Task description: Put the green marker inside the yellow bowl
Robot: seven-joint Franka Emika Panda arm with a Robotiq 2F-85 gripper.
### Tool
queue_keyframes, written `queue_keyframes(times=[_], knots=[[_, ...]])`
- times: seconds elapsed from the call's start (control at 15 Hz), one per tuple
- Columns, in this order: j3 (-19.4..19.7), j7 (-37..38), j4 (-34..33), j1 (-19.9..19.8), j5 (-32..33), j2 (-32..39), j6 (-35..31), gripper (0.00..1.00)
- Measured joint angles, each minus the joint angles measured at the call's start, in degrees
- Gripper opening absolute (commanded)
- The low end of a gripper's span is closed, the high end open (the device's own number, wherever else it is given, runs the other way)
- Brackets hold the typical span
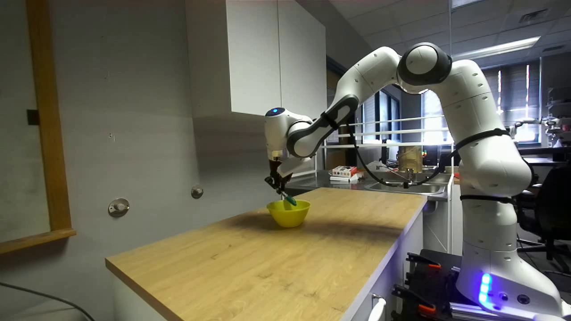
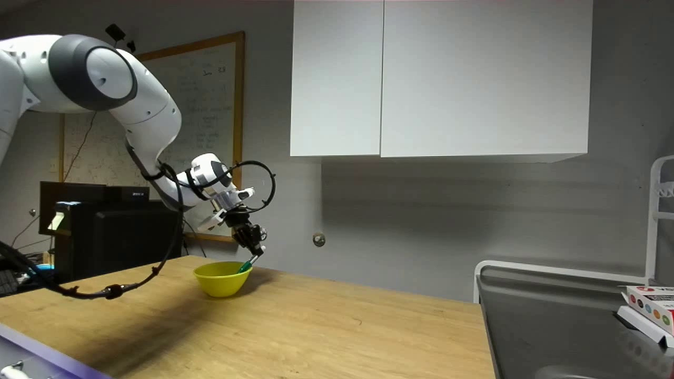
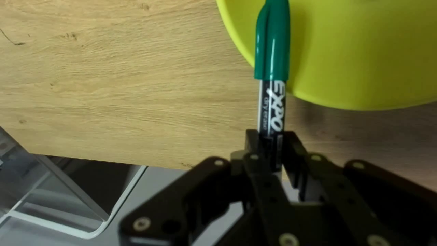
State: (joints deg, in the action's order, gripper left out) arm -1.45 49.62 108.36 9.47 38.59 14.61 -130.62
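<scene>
Firstly, we are looking at the wooden countertop [image 1: 250,276], which is spreading across the lower middle of the frame in an exterior view. At the right of that frame the white robot arm [image 1: 490,174] is standing, with its upper links bent toward the centre. The white wall cabinet [image 2: 447,79] is occupying the upper middle and upper right in an exterior view, while the whiteboard [image 2: 200,95] is hanging at the upper left. After these, we are noticing the yellow bowl [image 1: 287,219], which is sitting upright on the countertop near the centre in an exterior view; in the wrist view it is filling the upper right. The black gripper [image 3: 272,145] is occupying the bottom of the wrist view, and its fingers [image 3: 253,140] are pinching the barrel of the green marker [image 3: 272,89]. This smallest thing is slanting, its cap lying lower, over the bowl's opening, and its barrel extending past the rim. Whether the cap is touching the bowl, we are not able to tell.
</scene>
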Motion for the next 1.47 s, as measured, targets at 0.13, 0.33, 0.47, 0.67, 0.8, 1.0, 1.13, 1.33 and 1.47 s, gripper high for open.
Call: queue_keyframes(times=[0.13, 0.33, 0.47, 0.67, 0.8, 1.0, 1.13, 1.33, 1.47], knots=[[0.0, 0.3, 0.0, 0.2, 0.3, 0.0, 0.0, 0.51], [0.0, 0.9, 0.0, 0.7, 0.9, 0.1, 0.2, 0.75], [0.0, 1.4, 0.0, 1.0, 1.4, 0.2, 0.4, 0.88], [0.0, 2.2, 0.0, 1.6, 2.2, 0.4, 0.5, 1.0], [0.0, 2.7, 0.0, 1.9, 2.7, 0.5, 0.8, 1.0], [-0.1, 2.1, 0.0, 2.2, 2.7, 0.1, 2.9, 1.0], [-0.3, -0.9, 0.0, 2.1, 1.1, -1.1, 5.5, 1.0], [-0.7, -11.5, 0.4, 1.2, -5.7, -4.7, 9.6, 1.0], [-0.7, -19.9, 1.6, 0.4, -10.2, -8.3, 11.0, 1.0]])
